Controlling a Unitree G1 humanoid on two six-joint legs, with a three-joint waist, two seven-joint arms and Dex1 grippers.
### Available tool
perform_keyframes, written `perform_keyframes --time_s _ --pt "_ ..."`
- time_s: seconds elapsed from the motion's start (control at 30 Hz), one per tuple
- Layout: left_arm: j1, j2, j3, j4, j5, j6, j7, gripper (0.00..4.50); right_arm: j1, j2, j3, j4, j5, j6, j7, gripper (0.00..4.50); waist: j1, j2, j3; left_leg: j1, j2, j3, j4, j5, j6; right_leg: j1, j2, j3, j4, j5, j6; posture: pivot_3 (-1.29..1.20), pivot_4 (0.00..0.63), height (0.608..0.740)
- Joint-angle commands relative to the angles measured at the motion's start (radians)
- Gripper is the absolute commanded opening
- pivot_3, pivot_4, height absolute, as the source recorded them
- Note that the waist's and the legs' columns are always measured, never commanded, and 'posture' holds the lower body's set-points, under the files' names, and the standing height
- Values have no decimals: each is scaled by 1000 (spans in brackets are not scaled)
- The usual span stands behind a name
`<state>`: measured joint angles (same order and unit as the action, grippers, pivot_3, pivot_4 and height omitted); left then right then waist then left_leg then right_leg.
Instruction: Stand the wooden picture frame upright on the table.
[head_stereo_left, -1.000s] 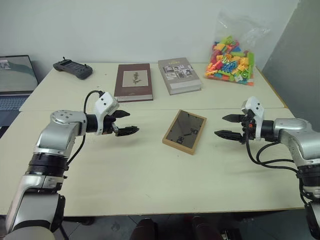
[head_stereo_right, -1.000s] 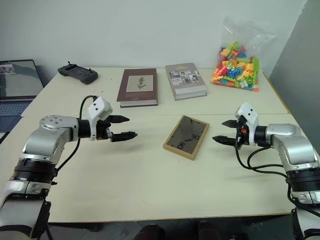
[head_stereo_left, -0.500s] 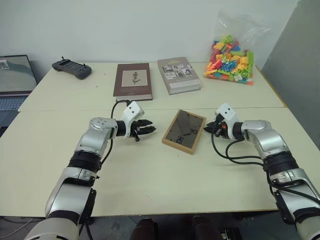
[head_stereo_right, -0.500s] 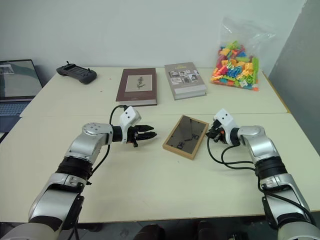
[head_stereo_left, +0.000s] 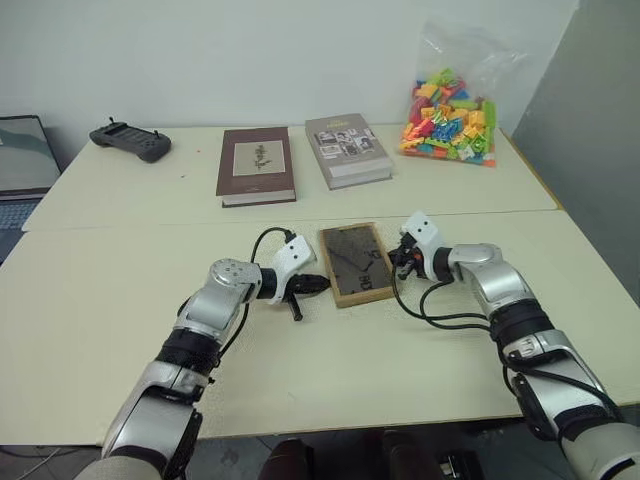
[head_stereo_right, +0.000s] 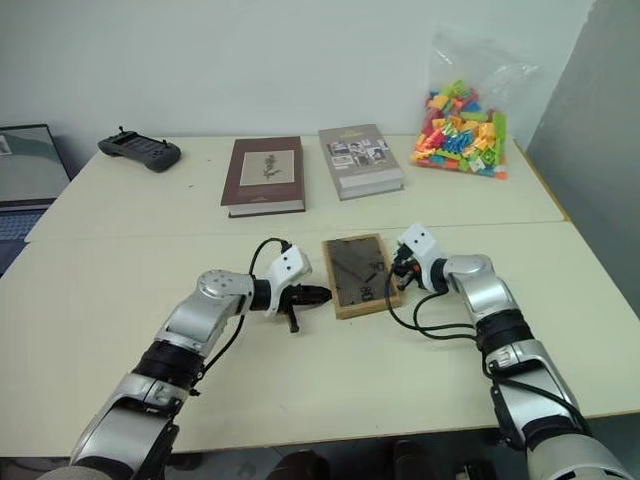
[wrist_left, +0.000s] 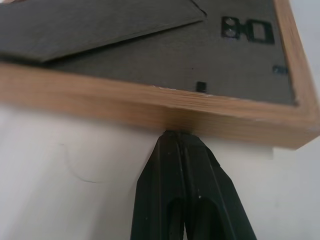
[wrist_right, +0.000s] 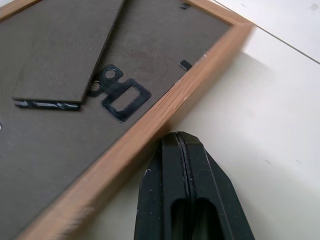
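The left gripper (head_stereo_left: 318, 284), pinched closed and holding nothing, presses its tip against the picture frame's (head_stereo_left: 354, 263) left edge. The right gripper (head_stereo_left: 398, 258), also closed and empty, meets the right edge. The frame lies backing-up on the table (head_stereo_left: 120, 300), with bare surface in front.

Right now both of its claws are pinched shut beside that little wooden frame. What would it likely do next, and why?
Probably press inward and tip the wooden picture frame up onto one edge. It lies flat, backing up, on the table. The shut left gripper touches one long side; the shut right gripper sits at the opposite side, so squeezing between the tips looks likelier than pinching.
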<state>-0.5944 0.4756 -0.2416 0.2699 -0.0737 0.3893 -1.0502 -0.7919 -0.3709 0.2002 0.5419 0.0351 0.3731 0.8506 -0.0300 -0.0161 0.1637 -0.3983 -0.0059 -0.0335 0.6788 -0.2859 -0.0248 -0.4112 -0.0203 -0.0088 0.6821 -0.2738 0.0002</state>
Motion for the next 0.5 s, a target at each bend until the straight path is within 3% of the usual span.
perform_keyframes --time_s 0.03,0.27,0.5 --pt "43 44 0 -193 -45 93 -38 40 41 -1 19 -163 39 45 70 0 0 0 0 0 0 0 0 0 0 0 0 0 0 0 0 0 150 740" --pt "154 173 4 -466 -100 242 -91 40 167 -83 80 -443 74 162 192 0 5 0 0 0 -1 -2 0 -2 4 0 -1 -1 0 0 0 0 150 740" --pt "258 381 -7 -500 -79 223 -173 40 202 -155 113 -484 23 151 185 0 2 0 0 1 -1 -4 -1 -2 4 1 0 -1 0 0 0 0 150 740"
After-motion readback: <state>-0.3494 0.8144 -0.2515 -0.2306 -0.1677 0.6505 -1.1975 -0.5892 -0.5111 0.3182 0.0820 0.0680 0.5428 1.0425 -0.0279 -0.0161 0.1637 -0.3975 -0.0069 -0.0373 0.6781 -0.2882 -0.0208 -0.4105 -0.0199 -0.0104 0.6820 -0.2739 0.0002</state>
